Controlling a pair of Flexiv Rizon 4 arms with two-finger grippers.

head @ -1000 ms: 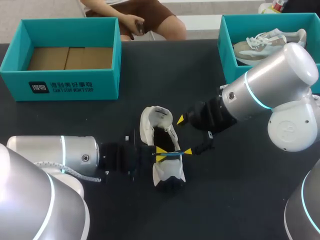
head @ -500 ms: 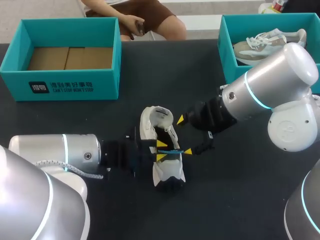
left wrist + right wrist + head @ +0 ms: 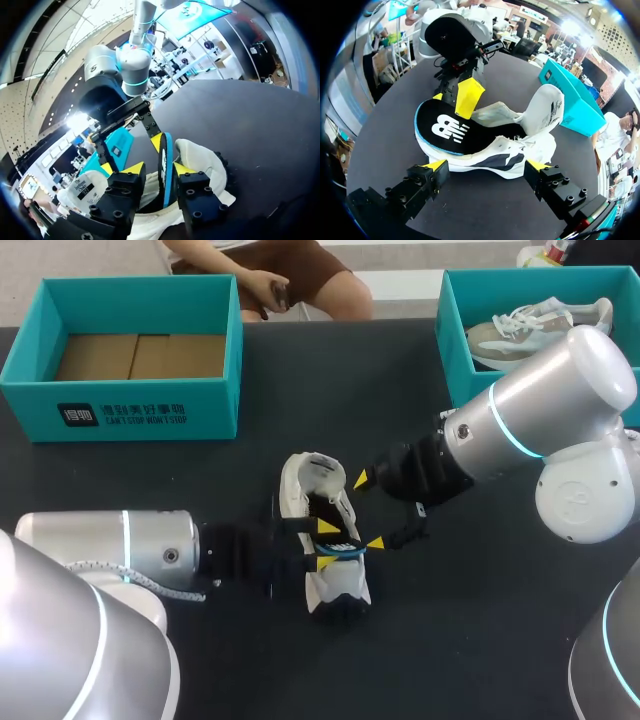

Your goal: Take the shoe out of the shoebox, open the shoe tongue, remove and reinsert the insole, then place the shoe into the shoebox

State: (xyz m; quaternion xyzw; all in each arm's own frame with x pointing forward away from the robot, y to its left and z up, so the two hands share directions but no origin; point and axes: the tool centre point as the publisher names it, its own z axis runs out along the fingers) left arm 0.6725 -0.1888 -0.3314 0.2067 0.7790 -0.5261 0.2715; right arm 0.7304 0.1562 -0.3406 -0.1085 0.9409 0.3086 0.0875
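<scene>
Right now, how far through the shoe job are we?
Done: the shoe is out of the shoebox and lies on the table, tongue folded back. In hand: the left gripper pinches the insole, part inside the shoe; the right gripper sits open against the shoe's side. Whether the insole is coming out or going back, I cannot tell. Left: seat the insole, box the shoe.
</scene>
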